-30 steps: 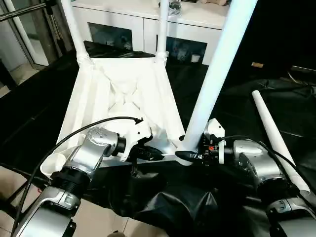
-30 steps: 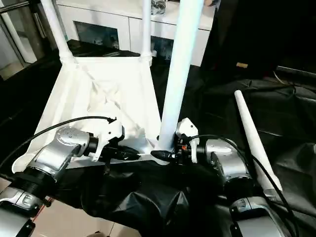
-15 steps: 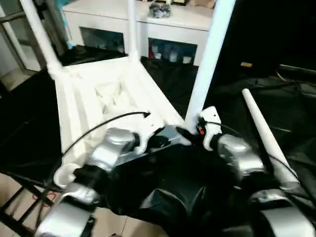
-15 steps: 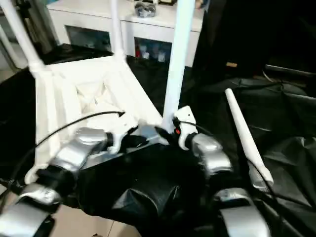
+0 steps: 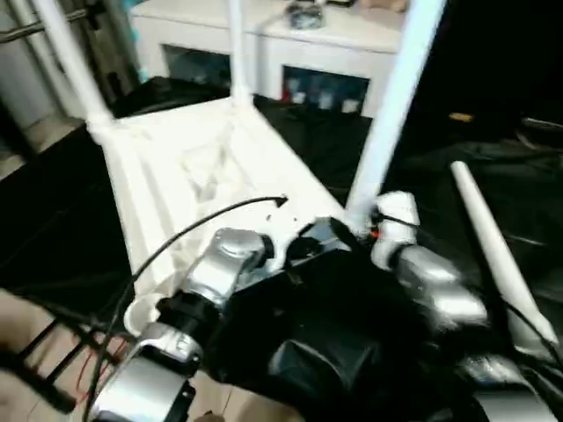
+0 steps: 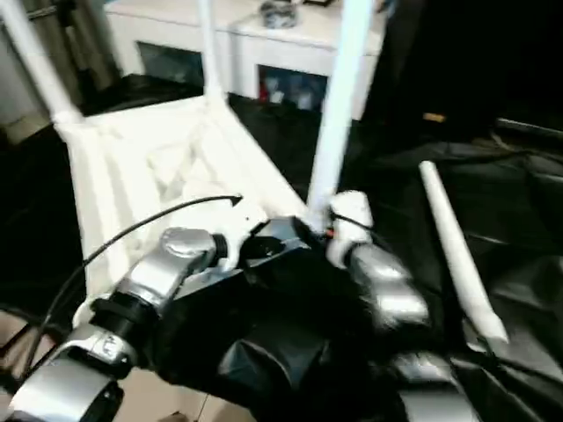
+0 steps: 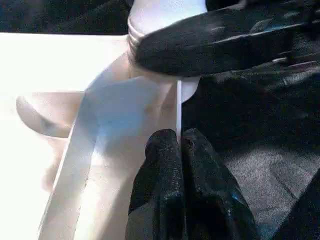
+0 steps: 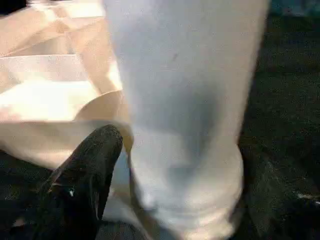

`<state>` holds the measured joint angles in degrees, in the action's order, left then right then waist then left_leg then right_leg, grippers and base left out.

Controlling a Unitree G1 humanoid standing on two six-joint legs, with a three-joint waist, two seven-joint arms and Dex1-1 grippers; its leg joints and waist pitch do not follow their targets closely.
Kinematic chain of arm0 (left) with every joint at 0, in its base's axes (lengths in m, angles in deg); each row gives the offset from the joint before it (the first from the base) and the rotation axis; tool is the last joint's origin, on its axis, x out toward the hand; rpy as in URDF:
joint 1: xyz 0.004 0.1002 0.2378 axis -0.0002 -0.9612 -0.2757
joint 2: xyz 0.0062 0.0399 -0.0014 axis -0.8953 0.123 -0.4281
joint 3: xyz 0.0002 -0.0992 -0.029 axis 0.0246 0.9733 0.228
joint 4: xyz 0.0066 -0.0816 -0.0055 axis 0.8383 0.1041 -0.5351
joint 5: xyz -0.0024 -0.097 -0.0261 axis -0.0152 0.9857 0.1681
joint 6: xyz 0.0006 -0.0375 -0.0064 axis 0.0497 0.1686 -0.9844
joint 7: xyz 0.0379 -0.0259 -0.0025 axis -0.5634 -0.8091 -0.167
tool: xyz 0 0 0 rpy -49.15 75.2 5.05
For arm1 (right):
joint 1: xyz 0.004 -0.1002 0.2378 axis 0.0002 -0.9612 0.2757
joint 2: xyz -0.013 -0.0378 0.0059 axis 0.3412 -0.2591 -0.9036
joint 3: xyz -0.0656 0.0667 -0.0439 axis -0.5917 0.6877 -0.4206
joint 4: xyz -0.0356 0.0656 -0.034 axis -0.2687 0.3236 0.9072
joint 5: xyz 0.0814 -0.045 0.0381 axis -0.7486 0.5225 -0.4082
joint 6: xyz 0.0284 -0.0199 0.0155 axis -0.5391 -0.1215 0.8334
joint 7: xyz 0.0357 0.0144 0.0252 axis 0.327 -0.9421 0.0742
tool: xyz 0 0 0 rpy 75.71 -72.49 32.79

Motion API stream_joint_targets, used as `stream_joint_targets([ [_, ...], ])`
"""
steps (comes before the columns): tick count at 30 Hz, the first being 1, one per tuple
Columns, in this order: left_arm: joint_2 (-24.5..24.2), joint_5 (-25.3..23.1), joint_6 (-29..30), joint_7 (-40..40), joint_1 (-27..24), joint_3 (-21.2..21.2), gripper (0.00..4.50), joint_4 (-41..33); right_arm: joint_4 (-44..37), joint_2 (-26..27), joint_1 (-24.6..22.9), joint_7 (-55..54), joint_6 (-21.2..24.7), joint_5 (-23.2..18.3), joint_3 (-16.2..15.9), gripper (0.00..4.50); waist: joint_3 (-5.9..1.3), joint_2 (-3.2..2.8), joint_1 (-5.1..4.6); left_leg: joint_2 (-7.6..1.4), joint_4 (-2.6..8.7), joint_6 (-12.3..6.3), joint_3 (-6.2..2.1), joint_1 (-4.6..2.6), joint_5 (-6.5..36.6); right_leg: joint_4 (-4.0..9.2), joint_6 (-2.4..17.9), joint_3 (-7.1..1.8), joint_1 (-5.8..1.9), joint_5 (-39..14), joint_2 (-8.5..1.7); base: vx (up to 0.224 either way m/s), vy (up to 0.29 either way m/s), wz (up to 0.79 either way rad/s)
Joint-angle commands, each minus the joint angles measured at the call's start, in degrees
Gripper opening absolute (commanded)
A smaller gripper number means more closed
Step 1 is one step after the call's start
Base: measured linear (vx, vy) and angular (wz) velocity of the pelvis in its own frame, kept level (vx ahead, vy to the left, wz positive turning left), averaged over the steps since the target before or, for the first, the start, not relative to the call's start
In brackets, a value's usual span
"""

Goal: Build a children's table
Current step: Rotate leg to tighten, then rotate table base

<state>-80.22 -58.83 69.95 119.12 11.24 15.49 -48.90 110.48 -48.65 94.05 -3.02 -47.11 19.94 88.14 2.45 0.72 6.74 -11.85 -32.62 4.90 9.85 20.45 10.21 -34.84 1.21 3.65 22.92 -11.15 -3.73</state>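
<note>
A work surface draped in crumpled black sheeting [image 5: 493,167] fills the frame — on it, centre-left, the upturned white plastic tabletop [image 5: 189,167]; at right, a loose tapered white tube leg [image 5: 497,251].

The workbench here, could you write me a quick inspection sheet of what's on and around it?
Surface: black sheeting covers the bench.
Job's things: table top lies underside up; three legs stand in corner sockets; fourth leg lies loose on the sheeting.
Clutter: nothing seen.
Grippers: left gripper pinched shut on the top's thin edge; right gripper at the base of the near leg, one finger beside it, grip unclear.
Cables: black cable loops over the left arm.
Surroundings: white cabinet behind.
</note>
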Motion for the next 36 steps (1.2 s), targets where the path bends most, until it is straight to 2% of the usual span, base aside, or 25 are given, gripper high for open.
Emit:
stream_joint_targets([
  [1,1.79,1.63,-1.69,-1.27,1.22,0.5,0.28,0.74,-5.92,-2.08,-1.74,3.6,0.96,-2.33,1.22,3.77,-3.42,0.63,-0.34,-1.24,2.81,-5.64,0.18,-0.26,7.39,3.93,11.56,-2.7,-3.37,-2.09,-3.73,0.0,0.0,0.0],
  [2,2.05,1.92,-2.1,-1.45,1.23,0.86,0.55,0.99,-7.84,-3.31,-2.92,3.96,1.16,-2.95,2.09,3.83,-3.44,0.22,-0.28,-1.14,2.84,-5.57,0.04,-0.03,7.09,3.97,11.25,-2.56,-3.57,-2.84,-3.85,0.0,0.0,0.0],
  [6,2.56,2.43,-4.69,-2.21,1.2,1.89,0.83,1.2,-15.24,-6.59,-7.22,6.74,5.05,-5.78,3.7,3.83,-3.39,0.6,-0.29,-1.06,2.71,-5.79,0.06,0.1,7.33,4.31,10.86,-2.55,-3.68,-4.7,-3.89,0.0,0.0,0.0],
  [8,2.33,3.58,-5.92,-3.66,0.98,3.85,1.02,-0.99,-20.73,-8.82,-10.73,10.07,9.44,-6.76,1.62,3.83,-3.37,0.58,-0.3,-1.05,2.65,-6.34,-0.04,0.28,7.38,4.36,10.47,-2.47,-3.84,-4.33,-3.81,0.0,0.0,0.0],
  [9,2.3,3.66,-5.98,-3.73,0.96,3.98,1.06,-1.14,-21.14,-8.98,-10.98,10.26,9.76,-6.83,1.44,3.83,-3.33,0.63,-0.3,-1.01,2.66,-6.4,-0.05,0.32,7.33,4.46,10.27,-2.41,-3.87,-4.55,-3.71,0.0,0.0,0.0],
  [10,0.64,4.06,-5.4,-4.79,0.67,5.62,1.15,-3.97,-23.66,-9.9,-12.72,11.49,12.5,-5.97,-1.66,3.83,-3.22,0.82,-0.53,-1.02,2.77,-6.23,-0.11,0.52,7.84,4.48,10.12,-2.28,-3.83,-5.86,-3.8,0.0,0.0,0.0],
  [11,-0.12,4.28,-4.86,-5.16,0.56,6.34,1.4,-5.18,-24.27,-10.1,-13.14,11.66,13.55,-5.46,-2.84,3.83,-3.22,0.82,-0.66,-1.08,2.88,-5.73,-0.14,0.41,8.43,4.75,9.38,-2.18,-3.8,-8.45,-3.75,0.0,0.0,0.0],
  [13,-2.48,3.58,-3.88,-7.51,-0.02,8.0,1.52,-7.98,-23.44,-9.26,-12.83,9.99,13.9,-3.4,-4.44,3.83,-3.12,0.69,-1.29,-1.13,2.95,-4.77,-0.24,0.59,9.33,4.87,9.16,-2.07,-3.51,-11.31,-3.88,0.0,0.0,0.0],
  [14,-3.86,3.16,-3.37,-8.91,-0.5,9.18,1.52,-9.6,-22.46,-8.43,-12.23,8.55,14.03,-2.51,-4.75,3.83,-3.02,0.9,-1.65,-0.92,2.92,-4.31,-0.24,0.84,9.43,5.07,8.26,-2.0,-3.6,-13.34,-3.8,0.0,0.0,0.0],
  [15,-5.05,2.89,-3.06,-10.29,-0.92,10.4,1.6,-10.96,-22.01,-7.75,-11.74,7.14,14.79,-1.94,-4.96,3.83,-3.02,0.76,-1.66,-1.02,2.95,-3.91,-0.25,0.68,9.46,5.03,8.03,-2.03,-3.37,-14.17,-3.81,0.0,0.0,0.0],
  [16,-6.63,2.54,-1.67,-12.56,-1.71,12.61,1.73,-13.16,-21.06,-6.76,-10.92,5.31,15.17,-1.02,-5.28,3.83,-2.97,1.12,-1.81,-0.95,2.93,-3.68,-0.14,0.56,9.34,5.21,7.66,-2.06,-3.15,-15.07,-3.67,0.0,0.0,0.0],
  [19,-12.19,0.2,2.38,-18.07,-6.03,18.83,2.0,-20.76,-19.56,-4.11,-8.95,1.38,17.08,0.56,-6.62,3.83,-3.1,0.59,-2.15,-1.31,3.03,-2.72,-0.38,0.34,8.0,4.41,8.47,-2.15,-2.92,-12.6,-3.69,0.0,0.0,0.0],
  [20,-12.45,0.07,2.67,-18.36,-6.28,19.18,2.12,-21.14,-19.5,-3.99,-8.87,1.24,17.13,0.62,-6.7,3.83,-3.07,0.5,-2.28,-1.43,3.02,-2.65,-0.33,0.3,7.53,4.14,9.01,-2.24,-2.83,-10.54,-3.54,0.0,0.0,0.0],
  [21,-14.88,-1.69,4.38,-20.78,-8.71,21.69,2.12,-24.05,-18.99,-3.05,-8.13,0.18,17.82,0.83,-7.31,3.83,-3.06,0.66,-2.26,-1.36,3.02,-2.78,-0.26,0.26,7.19,4.18,9.12,-2.22,-2.82,-9.75,-3.42,0.0,0.0,0.0],
  [22,-16.4,-2.85,5.5,-22.39,-10.26,23.3,2.36,-25.84,-18.63,-2.47,-7.65,-0.47,18.2,0.95,-7.7,3.83,-3.25,0.28,-2.42,-1.49,2.96,-2.76,-0.39,0.39,5.65,3.49,9.96,-2.3,-2.95,-6.04,-3.45,0.0,0.0,0.0],
  [23,-18.78,-5.31,5.83,-23.93,-12.33,24.52,2.36,-27.2,-17.79,-1.72,-6.96,-1.38,17.97,1.34,-8.0,3.83,-3.32,0.6,-2.34,-1.43,2.88,-3.02,-0.29,0.27,5.06,3.49,10.08,-2.27,-2.92,-4.75,-3.34,0.0,0.0,0.0],
  [24,-19.29,-5.88,6.0,-24.42,-12.79,24.82,2.41,-27.45,-17.53,-1.52,-6.78,-1.65,17.89,1.46,-8.02,3.83,-3.27,0.36,-2.45,-1.29,2.82,-3.32,-0.27,0.37,3.78,3.15,10.65,-2.35,-2.91,-1.9,-3.19,0.0,0.0,0.0],
  [25,-21.98,-8.71,7.31,-27.67,-15.66,27.5,2.51,-28.68,-15.61,-0.2,-5.49,-3.56,17.29,2.32,-7.95,3.83,-3.39,0.29,-2.29,-1.49,2.78,-3.14,-0.29,0.08,3.89,2.91,11.23,-2.34,-2.71,-0.49,-3.28,0.0,0.0,0.0],
  [26,-21.98,-8.71,7.31,-27.67,-15.66,27.5,2.51,-28.68,-15.61,-0.2,-5.49,-3.56,17.29,2.32,-7.95,3.83,-3.12,0.27,-2.37,-1.27,2.98,-2.86,-0.22,0.18,4.77,3.14,11.17,-2.3,-2.76,-1.26,-3.15,0.0,0.0,0.0],
  [27,-24.64,-10.48,9.24,-30.51,-19.29,30.15,2.63,-29.32,-12.49,1.36,-3.54,-6.4,16.88,3.2,-7.48,3.83,-3.13,0.71,-2.22,-1.37,2.98,-2.69,-0.15,-0.08,5.6,3.3,11.08,-2.34,-2.66,-1.98,-3.23,0.0,0.0,0.0],
  [28,-24.64,-10.48,9.24,-30.51,-19.29,30.15,2.84,-29.32,-12.49,1.36,-3.54,-6.4,16.88,3.2,-7.48,3.83,-2.85,0.57,-2.5,-1.21,3.25,-2.14,-0.22,0.24,7.31,3.36,11.11,-2.38,-2.64,-4.37,-3.27,0.0,0.0,0.0],
  [29,-25.58,-11.1,9.64,-31.04,-20.62,30.74,2.86,-29.38,-11.29,1.89,-2.83,-7.39,16.85,3.42,-7.25,3.83,-2.9,0.36,-2.13,-1.43,3.3,-1.25,-0.26,-0.34,9.26,3.67,10.64,-2.47,-2.36,-7.1,-3.51,0.0,0.0,0.0],
  [31,-27.22,-11.1,11.7,-30.1,-23.94,30.6,2.89,-29.6,-8.88,2.84,-1.3,-8.96,16.56,4.24,-7.54,3.83,-2.7,0.44,-2.12,-1.44,3.59,-0.24,-0.32,-0.34,11.06,3.8,10.1,-2.53,-2.19,-9.04,-3.43,0.0,0.0,0.0],
  [32,-27.26,-10.03,13.63,-28.06,-25.56,29.81,2.98,-30.53,-8.2,3.22,-0.78,-9.35,16.45,4.41,-7.76,3.83,-2.68,0.83,-1.93,-1.54,3.65,0.26,-0.37,-0.44,11.94,3.76,9.86,-2.62,-2.14,-9.99,-3.62,0.0,0.0,0.0],
  [36,-25.79,-7.05,16.64,-23.48,-27.36,27.9,3.28,-33.13,-7.76,3.49,-0.38,-9.93,16.38,4.63,-8.05,3.83,-2.58,0.69,-1.37,-1.55,3.75,1.11,-0.25,-0.84,13.72,4.09,9.76,-2.87,-1.71,-10.19,-3.58,0.0,0.0,0.0],
])
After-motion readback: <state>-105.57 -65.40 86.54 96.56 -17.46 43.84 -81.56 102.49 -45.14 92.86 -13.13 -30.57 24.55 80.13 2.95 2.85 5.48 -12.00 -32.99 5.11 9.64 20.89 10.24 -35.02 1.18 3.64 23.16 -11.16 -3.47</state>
